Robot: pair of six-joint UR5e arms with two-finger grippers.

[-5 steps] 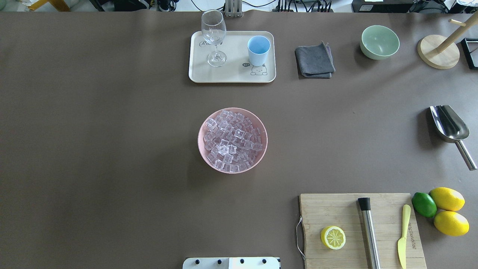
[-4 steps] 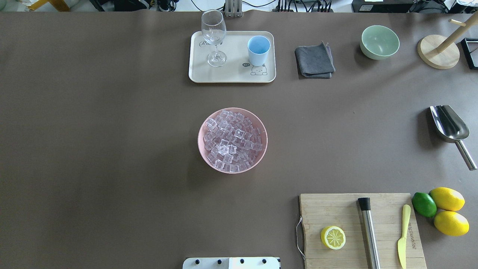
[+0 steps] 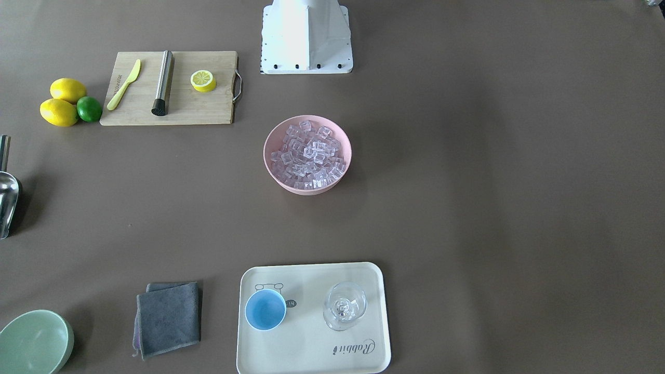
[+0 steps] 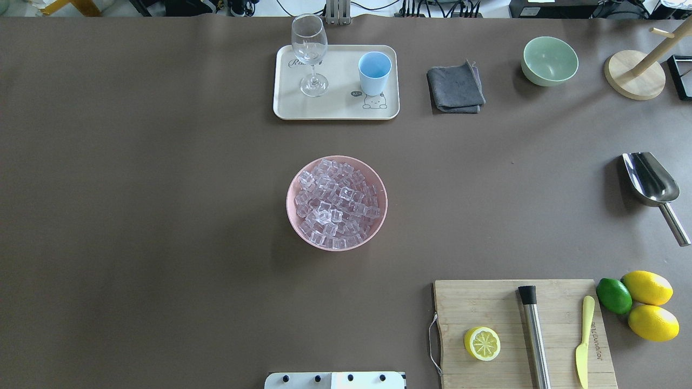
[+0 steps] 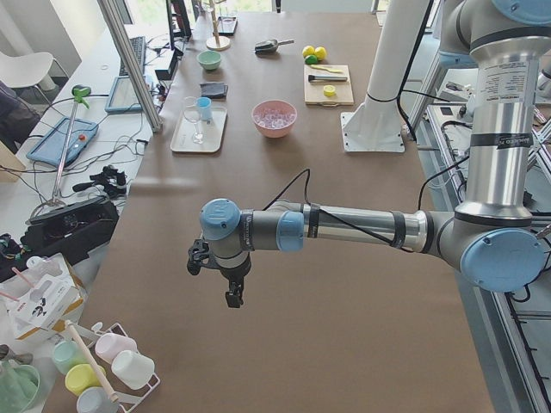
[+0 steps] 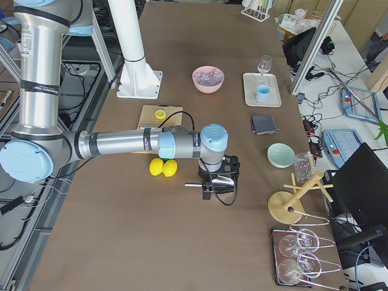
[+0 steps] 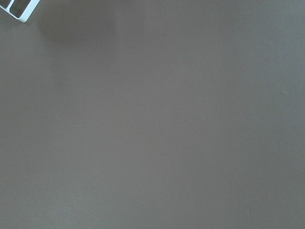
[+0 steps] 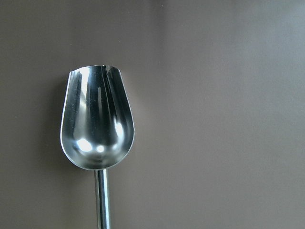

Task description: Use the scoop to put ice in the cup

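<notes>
Compared with the overhead pictures from a moment earlier, nothing on the brown surface (image 4: 162, 216) has shifted; every item lies where it lay.

A pink bowl (image 4: 289, 210) at the centre is heaped with the ice (image 4: 336, 202), clear little cubes piled to about the rim. Beyond it, on a cream tray (image 4: 335, 105), the light blue cup (image 4: 374, 73) stands upright beside a clear wine glass (image 4: 309, 48); all the ice in sight is in the pink bowl. A pale green bowl (image 4: 550, 60) sits well to the right of the tray, with a folded grey cloth (image 4: 456, 86) between them.

The metal scoop (image 4: 651, 181) lies flat at the surface's right edge, trough up, handle toward the robot. The right end effector (image 6: 215, 185) hangs directly above it, and that wrist camera looks straight down into the trough. Whether its fingers are apart or together cannot be told.

The left end effector (image 5: 233, 297) hangs over bare surface at the opposite end, well apart from everything; its fingers likewise cannot be judged.
</notes>
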